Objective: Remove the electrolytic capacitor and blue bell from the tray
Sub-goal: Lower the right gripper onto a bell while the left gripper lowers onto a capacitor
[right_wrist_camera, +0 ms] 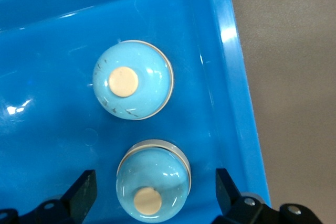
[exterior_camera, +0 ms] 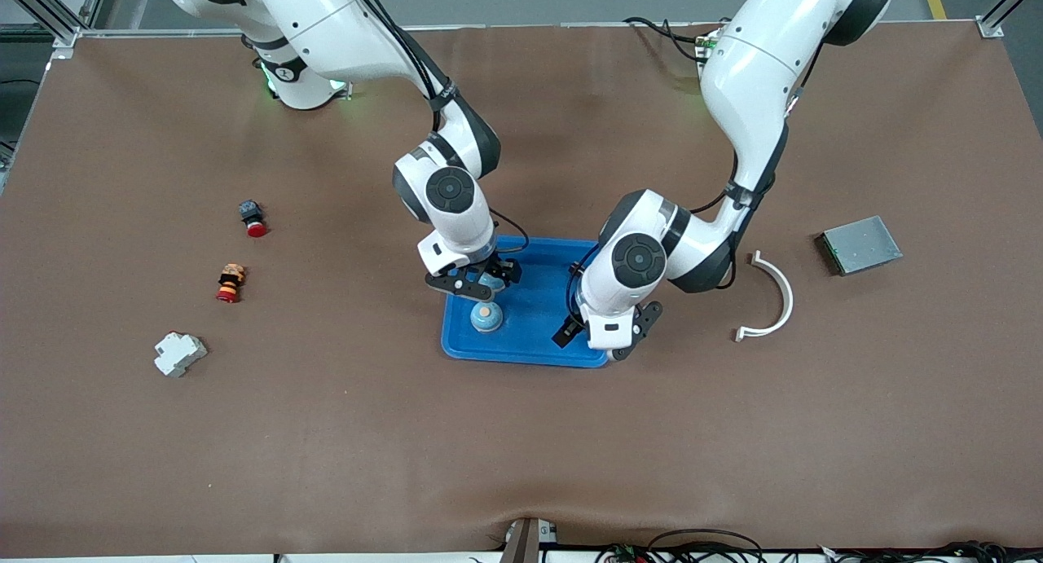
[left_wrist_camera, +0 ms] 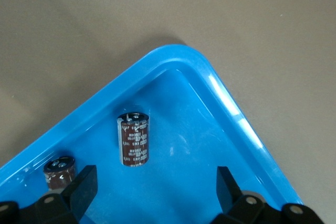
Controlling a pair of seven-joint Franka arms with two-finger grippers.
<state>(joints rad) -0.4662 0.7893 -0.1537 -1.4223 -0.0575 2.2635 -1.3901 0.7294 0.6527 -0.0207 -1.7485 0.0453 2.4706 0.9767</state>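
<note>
A blue tray [exterior_camera: 530, 347] sits mid-table. In the right wrist view it holds two light-blue dome bells: one [right_wrist_camera: 133, 87] lying free, the other [right_wrist_camera: 153, 179] between the fingers of my open right gripper [right_wrist_camera: 154, 190], with a gap on each side. In the front view my right gripper [exterior_camera: 478, 279] is over the tray's end toward the right arm, and the free bell [exterior_camera: 486, 317] lies just nearer the camera. My left gripper [left_wrist_camera: 155, 190] is open and empty over a tray corner [exterior_camera: 607, 335]. Two brown capacitors [left_wrist_camera: 133, 139] [left_wrist_camera: 59, 170] lie in the tray [left_wrist_camera: 231, 114], apart from the fingers.
Toward the right arm's end lie a red-capped button [exterior_camera: 253, 218], a red and orange part [exterior_camera: 230, 283] and a white breaker [exterior_camera: 179, 354]. Toward the left arm's end lie a white curved bracket [exterior_camera: 770, 296] and a grey metal box [exterior_camera: 860, 244].
</note>
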